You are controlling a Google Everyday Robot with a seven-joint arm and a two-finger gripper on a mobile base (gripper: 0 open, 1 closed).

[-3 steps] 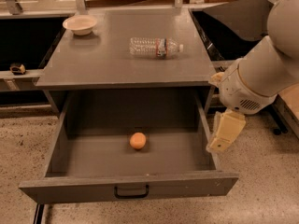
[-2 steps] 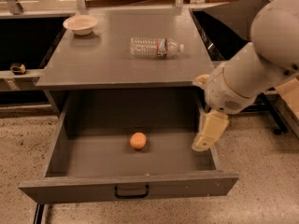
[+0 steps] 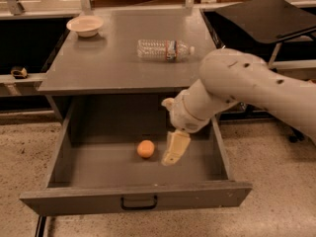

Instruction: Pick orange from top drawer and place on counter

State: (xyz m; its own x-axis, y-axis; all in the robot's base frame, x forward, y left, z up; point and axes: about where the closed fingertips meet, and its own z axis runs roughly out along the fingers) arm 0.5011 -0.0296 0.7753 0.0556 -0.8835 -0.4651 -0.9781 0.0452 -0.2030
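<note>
1. Fingers: their spread cannot be told from this angle; the gripper holds nothing and hangs inside the top drawer, just right of the orange, not touching it
2. Orange: lies on the drawer floor, near the middle. Judged light, firm and smooth; being round, it may roll if nudged
3. Hold point: grasp across its widest part, squeezing gently from opposite sides
4. Counter: the bare area between bowl and bottle suits placement
</note>
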